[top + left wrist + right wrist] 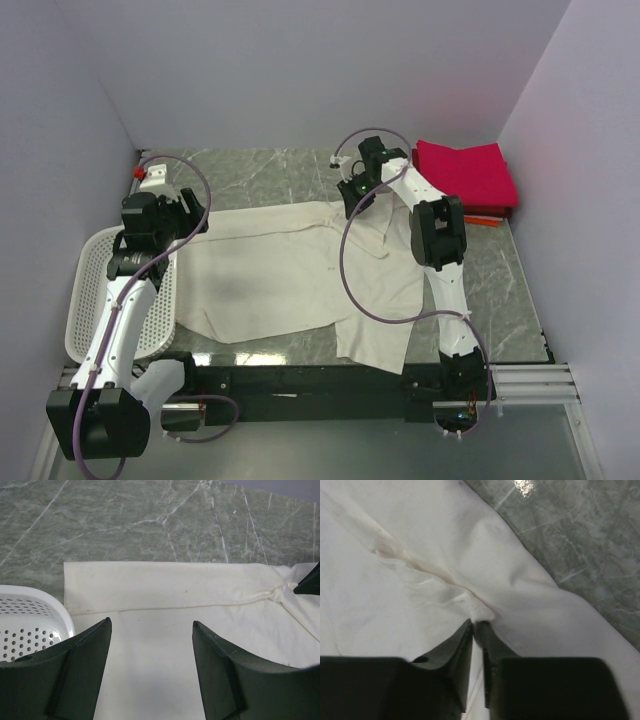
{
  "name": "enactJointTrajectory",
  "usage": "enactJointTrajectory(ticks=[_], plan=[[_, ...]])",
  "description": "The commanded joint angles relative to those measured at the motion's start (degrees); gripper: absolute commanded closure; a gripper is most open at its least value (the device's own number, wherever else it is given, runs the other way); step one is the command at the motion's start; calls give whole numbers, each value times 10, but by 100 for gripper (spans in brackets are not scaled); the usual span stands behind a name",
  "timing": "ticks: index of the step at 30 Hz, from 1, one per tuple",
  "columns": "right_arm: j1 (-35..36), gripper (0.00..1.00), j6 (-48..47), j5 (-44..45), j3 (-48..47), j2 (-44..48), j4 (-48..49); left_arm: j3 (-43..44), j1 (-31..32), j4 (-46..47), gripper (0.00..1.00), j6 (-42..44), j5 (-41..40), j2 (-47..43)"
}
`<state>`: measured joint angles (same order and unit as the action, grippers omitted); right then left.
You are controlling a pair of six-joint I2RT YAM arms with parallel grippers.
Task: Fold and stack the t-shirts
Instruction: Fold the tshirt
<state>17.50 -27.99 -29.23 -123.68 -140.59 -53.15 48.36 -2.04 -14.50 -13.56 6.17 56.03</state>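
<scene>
Hanging a little over the near edge of the bench [260, 170], the near right corner of the cream shirt [280, 275] is reaching toward the arm bases, while the rest of it is lying spread flat across the middle of the marble top. Just beside the shirt's left side, the basket [88, 290] is sitting at the bench's left edge.

The left gripper [150, 625] is hovering over the shirt's left part, close to the basket. Its jaws are standing wide with nothing between them. Beyond its fingers, the shirt's far edge is lying as a long, flat folded band running toward the right.

Farther back, the right gripper [476, 624] is bearing down on the shirt's far right part. Its jaws are drawn narrow and are pinching a small bunched tuck of the cream cloth. Creases are fanning out from that pinch, and the band seen from the left wrist is gathering into it.

Past the shirt's far right corner and apart from it, a folded pink shirt [465, 170] is resting in the bench's back right corner. It is lying on an orange-red shirt [488, 218], of which only a thin edge is showing.
</scene>
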Motion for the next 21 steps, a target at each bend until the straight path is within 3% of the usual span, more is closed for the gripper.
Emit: enactJointTrajectory(ticks=[1,7,12,18,21], plan=[[5,86,7,10,8,30,8,4,1,14,29,8,4,-3],[6,96,-1,1,68,103,21,4,1,14,29,8,2,-4],[43,96,-17,-2,149,157,29,5,1,14,29,8,3,-3],[104,89,-27,11,225,194,36,3,0,14,29,9,1,-1],[145,73,-40,16,254,204,30,4,1,18,29,9,10,2]])
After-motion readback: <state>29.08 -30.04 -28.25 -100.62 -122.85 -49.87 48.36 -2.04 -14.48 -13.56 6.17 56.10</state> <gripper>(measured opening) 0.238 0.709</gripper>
